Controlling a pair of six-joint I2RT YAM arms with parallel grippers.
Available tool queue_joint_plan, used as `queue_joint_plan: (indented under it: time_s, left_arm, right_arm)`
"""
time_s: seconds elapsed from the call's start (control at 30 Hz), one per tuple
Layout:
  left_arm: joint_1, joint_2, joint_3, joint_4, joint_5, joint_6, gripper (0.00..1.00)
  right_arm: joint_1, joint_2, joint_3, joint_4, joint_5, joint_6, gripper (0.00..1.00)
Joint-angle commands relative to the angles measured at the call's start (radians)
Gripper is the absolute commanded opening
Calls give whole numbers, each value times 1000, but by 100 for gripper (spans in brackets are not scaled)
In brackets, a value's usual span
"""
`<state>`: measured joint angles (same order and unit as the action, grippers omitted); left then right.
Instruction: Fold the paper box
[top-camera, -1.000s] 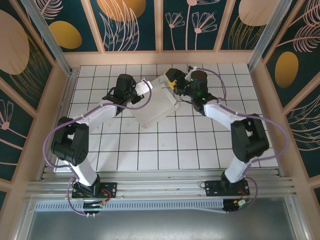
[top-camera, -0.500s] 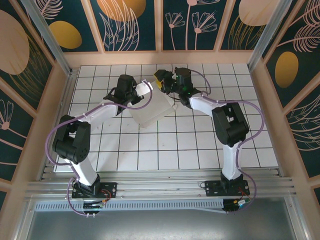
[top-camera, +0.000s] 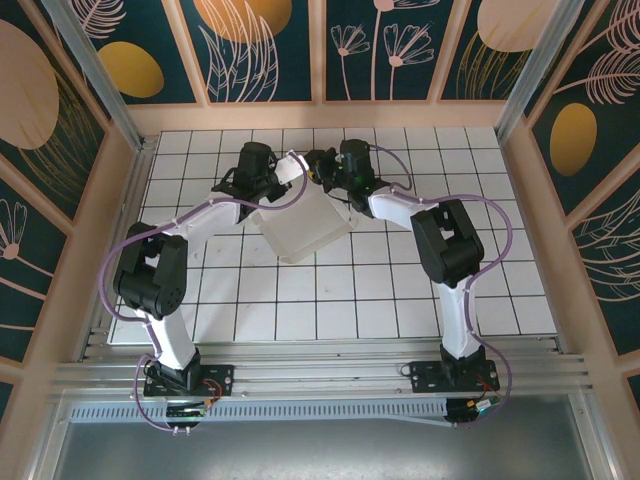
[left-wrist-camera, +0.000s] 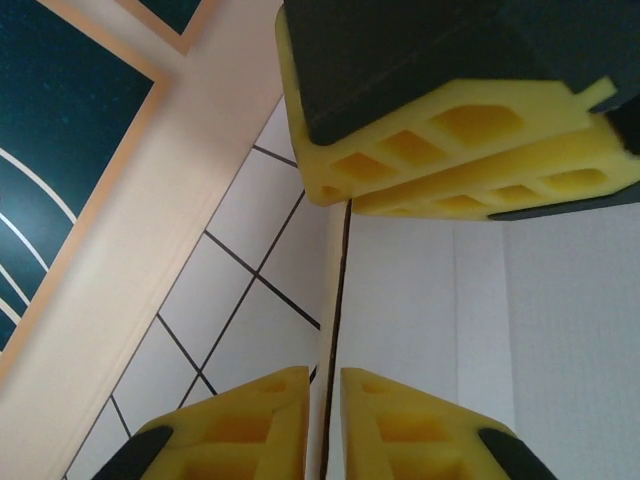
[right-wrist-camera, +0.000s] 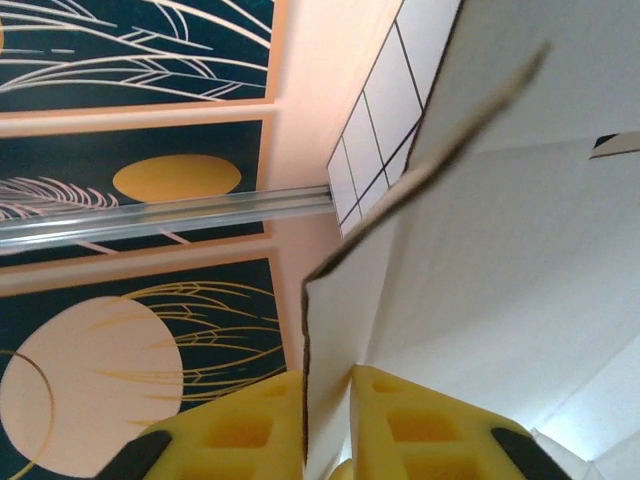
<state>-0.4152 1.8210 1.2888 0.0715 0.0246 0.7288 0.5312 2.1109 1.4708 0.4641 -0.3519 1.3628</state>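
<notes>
The left end effector (top-camera: 287, 172) is clamped on the paper box (top-camera: 305, 228), right at the far top flap. From the left wrist, its two yellow fingers (left-wrist-camera: 240, 425) sit pressed close, and the thin dark edge of the card runs straight up between them. The box's pale side (left-wrist-camera: 500, 320) spreads out to the right of that edge.

And there's the right end effector (top-camera: 321, 166), coming in from the other side and nearly nose to nose with the left one. It has its own bite on the card. In the right wrist view its fingers (right-wrist-camera: 425, 435) squeeze a pale flap (right-wrist-camera: 325, 330) that stands up between them. From the left wrist you can see those same right-hand fingers (left-wrist-camera: 450, 150) shut together at the top of the card edge.

The box itself lies at the far middle of the counter (top-camera: 400, 300), pale side up and turned at an angle to the black grid lines. Its far flap is held between the two arms.

Around the counter stand dark teal wall panels (top-camera: 265, 60) with gold ovals and leaf drawings in pale wood frames. A metal rail (right-wrist-camera: 200, 215) crosses the right wrist view.
</notes>
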Motion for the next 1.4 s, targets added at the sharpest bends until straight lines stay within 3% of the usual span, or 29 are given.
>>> queue_joint_plan:
  time_s: [0.0, 0.13, 0.27, 0.37, 0.47, 0.67, 0.8, 0.97, 1.17, 1.37]
  left_arm:
    - [-2, 2, 18, 16, 20, -27, 19]
    - [-2, -94, -36, 40, 83, -166, 39]
    - [-2, -246, -105, 98, 68, -522, 57]
    - [0, -340, -112, 34, -83, -896, 54]
    - [0, -400, -110, -99, -130, -1170, 54]
    - [52, -440, -243, -104, -15, -1605, 52]
    - [91, -382, -219, -171, -55, -1679, 52]
    - [129, -271, -183, -129, -33, -1673, 52]
    - [141, -167, -142, -53, 119, -1670, 46]
    - [145, -144, -154, -37, 120, -1680, 40]
  right_arm:
    - [4, 26, 20, -24, 45, -25, 14]
    - [2, 39, 18, -4, 56, -41, 7]
    - [1, 46, 11, 19, 54, -48, 2]
    - [1, 46, 5, 34, 55, -59, 1]
    - [0, 46, 4, 42, 62, -73, 1]
    - [0, 60, -16, 98, 71, -96, 0]
    - [0, 60, -42, 129, 88, -137, 0]
    - [1, 63, -57, 142, 91, -172, 1]
    - [6, 65, -62, 149, 80, -189, 2]
    - [6, 72, -55, 140, 82, -197, 2]
